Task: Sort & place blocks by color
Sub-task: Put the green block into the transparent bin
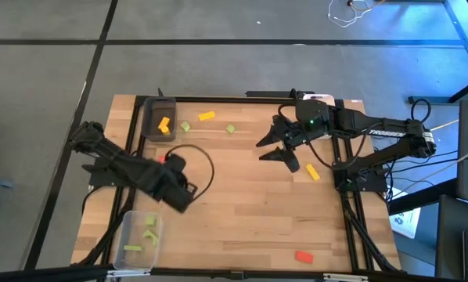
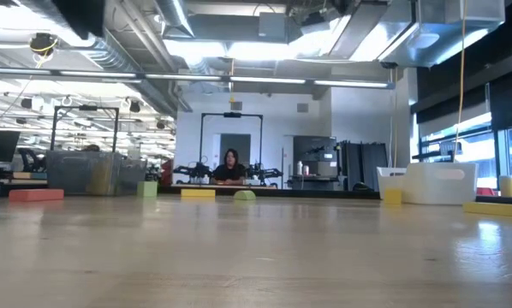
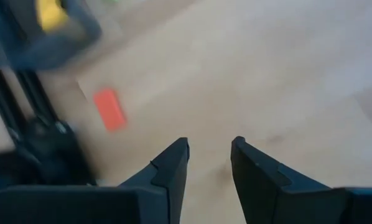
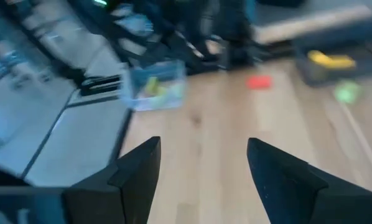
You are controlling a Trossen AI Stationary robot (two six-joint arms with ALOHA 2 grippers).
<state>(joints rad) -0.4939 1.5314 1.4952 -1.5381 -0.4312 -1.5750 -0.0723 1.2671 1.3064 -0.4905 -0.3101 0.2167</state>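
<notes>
From above, the wooden table [image 1: 242,211] holds a dark grey tray [image 1: 157,119] near its far left corner with a yellow block [image 1: 164,124] inside. A clear tray [image 1: 138,236] near the left front corner has light green blocks [image 1: 149,233] in it. More blocks lie loose: a yellow bar [image 1: 207,116], two green bits [image 1: 185,125] and [image 1: 231,128], a yellow piece [image 1: 312,171] by the right arm, and a red block [image 1: 303,255] near the front right. The left gripper [image 1: 170,160] sits over the left middle of the table, next to a small red block [image 1: 162,157]. The right gripper [image 1: 275,149] hangs over the right middle with its fingers spread and nothing in them. From the table's edge, blocks line the far side, and a person [image 2: 230,167] sits far back. The left wrist camera shows its fingers [image 3: 167,171] partly apart and holding nothing, with the red block [image 3: 109,109] on the wood ahead. The right wrist camera shows wide fingers [image 4: 136,168], the clear tray [image 4: 156,86] and a red block [image 4: 259,81].
</notes>
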